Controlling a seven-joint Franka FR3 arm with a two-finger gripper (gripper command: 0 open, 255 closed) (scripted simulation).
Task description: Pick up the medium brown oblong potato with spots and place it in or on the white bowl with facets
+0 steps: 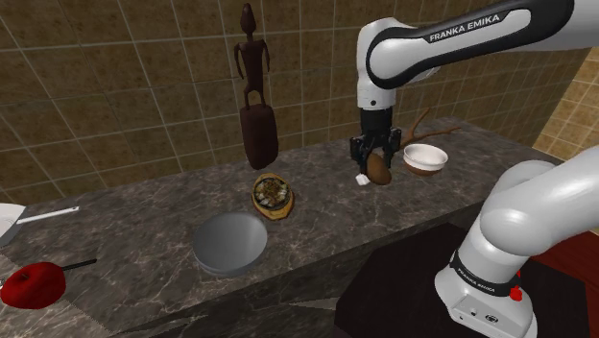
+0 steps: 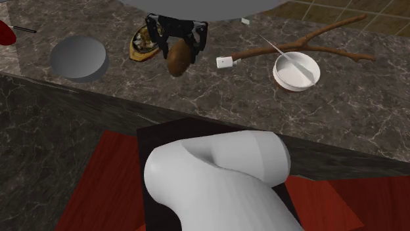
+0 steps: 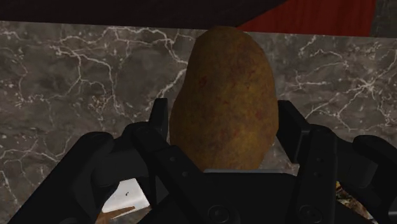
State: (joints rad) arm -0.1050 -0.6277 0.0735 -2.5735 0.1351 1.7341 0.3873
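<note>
Item: potato [image 3: 224,83], brown, oblong, faintly red-speckled. Clasped on both sides by the black fingers [image 3: 159,127] of the gripper [image 3: 222,109], which are parted to the potato's width.

Position: held over the dark marble counter [image 1: 144,221], between a brown dish [image 1: 272,195] and the white bowl [image 1: 425,158], nearer the dish. Whether it clears the counter cannot be told.

Axis: the long axis runs along the fingers, away from the hand. In the shoulder view the potato [image 1: 380,174] hangs nearly upright below the gripper [image 1: 375,158].

View notes:
- The wrist view gives the skin markings and the grip.
- The second exterior view gives the layout from the stand's side: gripper [image 2: 179,41], potato [image 2: 177,59], white bowl [image 2: 297,71], and the white arm [image 2: 217,177] in the foreground.
- The shoulder view adds a tall dark statue [image 1: 257,96] against the tiled wall [image 1: 115,86] and a red fruit [image 1: 34,285] at the counter's far left.

Surroundings:
- A small white block [image 2: 226,62] lies on the counter between potato and bowl.
- A bare branch [image 2: 309,42] lies just behind the bowl.
- A grey bowl [image 2: 79,58] sits past the brown dish [image 2: 141,42].
</note>
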